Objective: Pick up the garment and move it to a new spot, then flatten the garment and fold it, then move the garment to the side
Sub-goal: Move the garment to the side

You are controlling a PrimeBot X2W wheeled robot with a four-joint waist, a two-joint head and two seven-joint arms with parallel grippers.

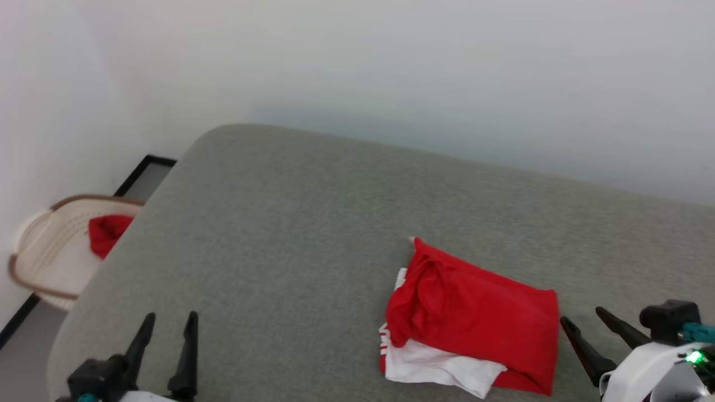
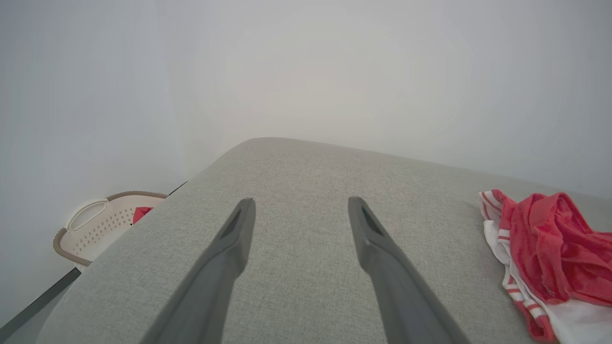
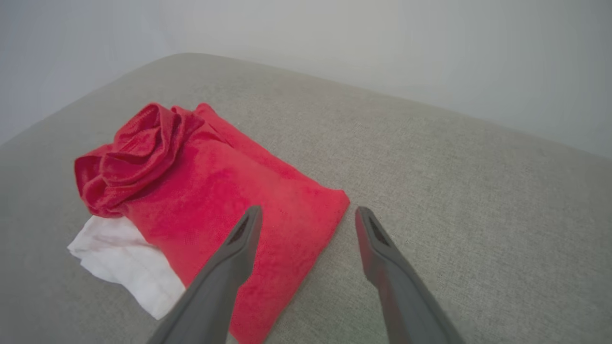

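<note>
Fingers stand spread wide on both grippers, and neither one holds anything. The left gripper (image 1: 171, 321) sits over bare grey upholstery (image 1: 279, 223), well apart from the garment (image 1: 475, 318). The right gripper (image 1: 581, 315) is just beside the garment's right edge. In the right wrist view one of its dark fingers (image 3: 224, 272) crosses over the red corner, but I cannot tell whether it touches the cloth. The garment lies folded into a rough rectangle on the right part of the grey surface. Its top layer is smooth, soft red fabric, bunched into wrinkled folds at the far left end. A white panel sticks out from under it on the near left side, and thin red-and-white stripes show along that edge. The surface is a padded slab of woven, slightly fuzzy grey cloth with a rounded far corner, set against a plain pale wall (image 1: 391, 67). Beyond its left edge, on the floor, sits a cream perforated basket (image 1: 33, 279) with a brown rim, and a red cloth (image 1: 106, 233) lies inside it.
</note>
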